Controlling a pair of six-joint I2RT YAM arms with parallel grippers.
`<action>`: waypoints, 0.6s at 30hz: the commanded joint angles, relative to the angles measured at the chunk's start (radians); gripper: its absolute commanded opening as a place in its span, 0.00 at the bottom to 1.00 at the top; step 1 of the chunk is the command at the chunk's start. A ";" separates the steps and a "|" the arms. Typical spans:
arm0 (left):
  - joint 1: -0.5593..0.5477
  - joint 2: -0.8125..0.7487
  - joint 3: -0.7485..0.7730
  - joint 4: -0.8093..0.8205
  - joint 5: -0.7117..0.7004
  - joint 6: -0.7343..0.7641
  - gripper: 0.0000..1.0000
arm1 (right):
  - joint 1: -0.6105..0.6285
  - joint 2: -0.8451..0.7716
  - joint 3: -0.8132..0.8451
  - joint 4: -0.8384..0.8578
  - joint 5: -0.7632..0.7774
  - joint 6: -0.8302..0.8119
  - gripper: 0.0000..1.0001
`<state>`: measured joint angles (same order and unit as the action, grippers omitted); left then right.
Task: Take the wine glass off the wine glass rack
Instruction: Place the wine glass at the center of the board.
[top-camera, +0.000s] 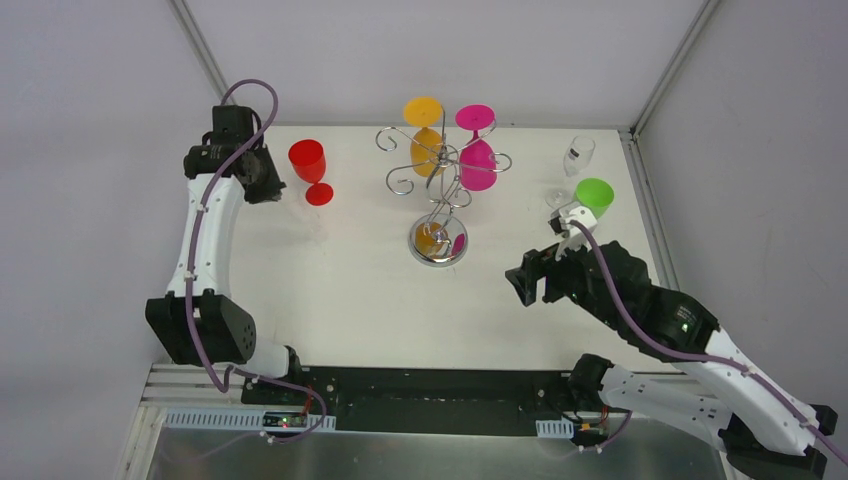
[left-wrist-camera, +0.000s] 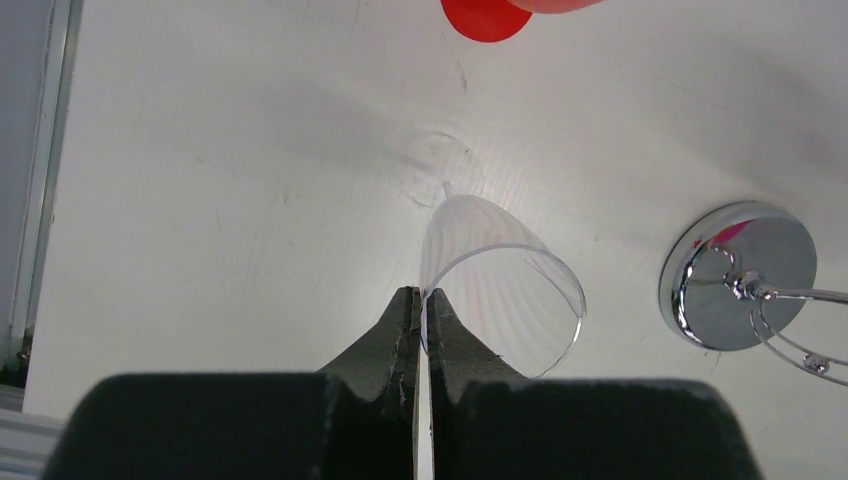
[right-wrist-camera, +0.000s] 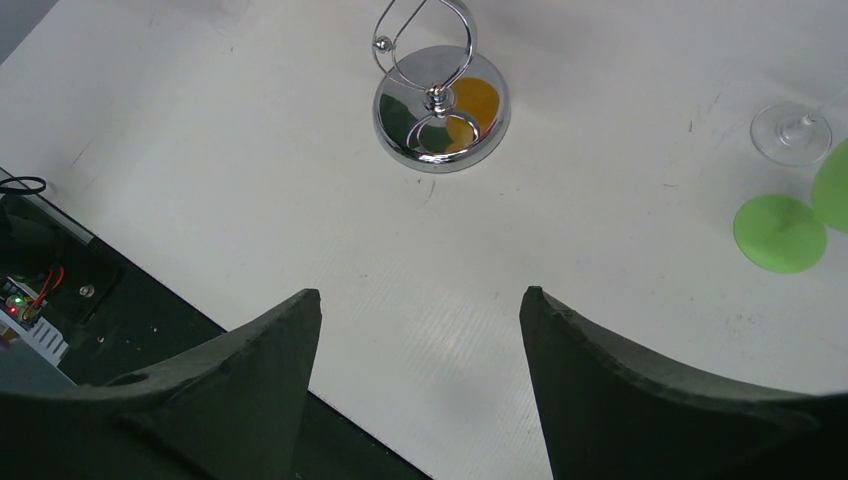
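Observation:
The wine glass rack (top-camera: 438, 178) stands mid-table on its round chrome base (top-camera: 438, 246). An orange wine glass (top-camera: 424, 132) and a magenta wine glass (top-camera: 478, 152) hang upside down from its curled arms. In the left wrist view my left gripper (left-wrist-camera: 421, 300) is shut on the rim of a clear wine glass (left-wrist-camera: 500, 285), whose foot (left-wrist-camera: 440, 170) hangs above the table. In the top view that gripper (top-camera: 264, 180) is beside a red wine glass (top-camera: 309, 163) standing at the far left. My right gripper (right-wrist-camera: 420, 300) is open and holds nothing, well above the table to the right of the rack base (right-wrist-camera: 441, 108).
A green wine glass (top-camera: 594, 193) and a clear one (top-camera: 578, 154) stand at the far right; the right wrist view shows the green foot (right-wrist-camera: 779, 232) and the clear foot (right-wrist-camera: 790, 135). The red foot (left-wrist-camera: 487, 15) lies just beyond the held glass. Walls enclose the table.

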<state>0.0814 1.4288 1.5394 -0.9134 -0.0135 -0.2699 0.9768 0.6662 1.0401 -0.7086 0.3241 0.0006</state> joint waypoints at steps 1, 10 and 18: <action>0.023 0.042 0.056 0.038 -0.019 0.024 0.00 | -0.003 -0.015 -0.007 0.008 -0.004 0.029 0.76; 0.037 0.119 0.090 0.054 -0.020 0.020 0.00 | -0.002 -0.021 -0.023 0.004 -0.008 0.029 0.77; 0.043 0.157 0.109 0.057 -0.041 0.028 0.00 | -0.002 -0.015 -0.027 0.004 -0.004 0.026 0.77</action>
<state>0.1070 1.5730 1.6009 -0.8688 -0.0216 -0.2684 0.9768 0.6483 1.0164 -0.7143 0.3225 0.0162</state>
